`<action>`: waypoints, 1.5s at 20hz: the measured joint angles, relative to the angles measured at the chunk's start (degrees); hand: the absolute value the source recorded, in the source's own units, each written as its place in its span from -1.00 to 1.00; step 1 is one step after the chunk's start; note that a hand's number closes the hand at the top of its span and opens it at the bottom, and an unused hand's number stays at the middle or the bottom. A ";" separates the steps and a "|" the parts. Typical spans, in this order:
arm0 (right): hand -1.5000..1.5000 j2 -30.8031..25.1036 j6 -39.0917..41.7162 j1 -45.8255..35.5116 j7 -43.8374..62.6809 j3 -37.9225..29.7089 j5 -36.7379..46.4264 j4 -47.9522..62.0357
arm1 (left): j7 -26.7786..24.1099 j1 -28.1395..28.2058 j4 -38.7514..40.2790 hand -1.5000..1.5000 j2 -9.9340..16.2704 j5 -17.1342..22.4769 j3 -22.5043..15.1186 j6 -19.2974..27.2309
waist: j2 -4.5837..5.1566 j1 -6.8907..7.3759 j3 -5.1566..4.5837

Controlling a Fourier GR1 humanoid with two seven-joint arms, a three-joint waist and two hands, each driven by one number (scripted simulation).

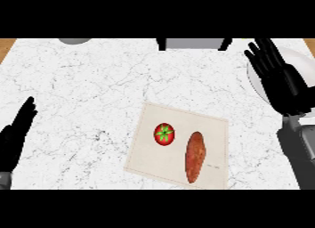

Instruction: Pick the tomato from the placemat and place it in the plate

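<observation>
Sitting untouched: tomato (164, 133) is lying on the placemat (179, 120), stem side up, not yet picked.
Neighbour: sweet potato (194, 156) is lying just beside the tomato on the same mat, apart from it.
Right hand (281, 78): hanging over the plate (306, 67) at the counter's right edge, fingers straight and spread, holding nothing.
Left hand (12, 133): resting at the left edge, fingers straight, together, holding nothing.
Risk 1: fingers are likely brushing the sweet potato on the way in, since it is crowding the tomato's right side.
Risk 2: round tomato is likely rolling off if nudged before fingers are closing round it.
Risk 3: plate is partly out of view, so a drop near its rim could be missing.
</observation>
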 measured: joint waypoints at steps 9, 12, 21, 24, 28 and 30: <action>-1.00 -5.25 -11.24 -5.01 2.01 1.94 16.95 0.97 | 6.15 0.31 0.99 0.00 -10.30 4.19 -4.29 -0.88 | -0.97 -0.60 0.06; -1.00 -1.66 -21.08 -1.69 -0.47 2.56 23.24 1.26 | 7.56 0.14 0.02 0.00 -12.89 4.96 -5.52 -0.55 | -1.15 -0.65 0.45; -1.00 2.48 -26.81 10.07 -1.95 7.91 31.23 -9.49 | 12.13 0.70 -3.08 0.00 -15.96 4.69 -7.06 -0.22 | -1.33 -0.40 0.57; -1.00 -1.72 -22.47 10.91 4.68 11.14 34.31 -12.56 | 12.57 0.49 -2.90 0.00 -16.26 4.78 -6.83 -0.18 | -1.45 -0.62 0.51; -1.00 -6.46 -15.04 9.20 15.77 16.21 38.04 -16.02 | 11.96 0.87 -3.02 0.00 -16.24 4.73 -6.72 -0.68 | -1.54 -0.30 0.44; -1.00 -7.44 -11.55 7.18 21.80 18.26 39.30 -18.01 | 12.16 0.48 -2.72 0.00 -16.47 4.86 -6.60 -0.87 | -1.49 -0.19 0.45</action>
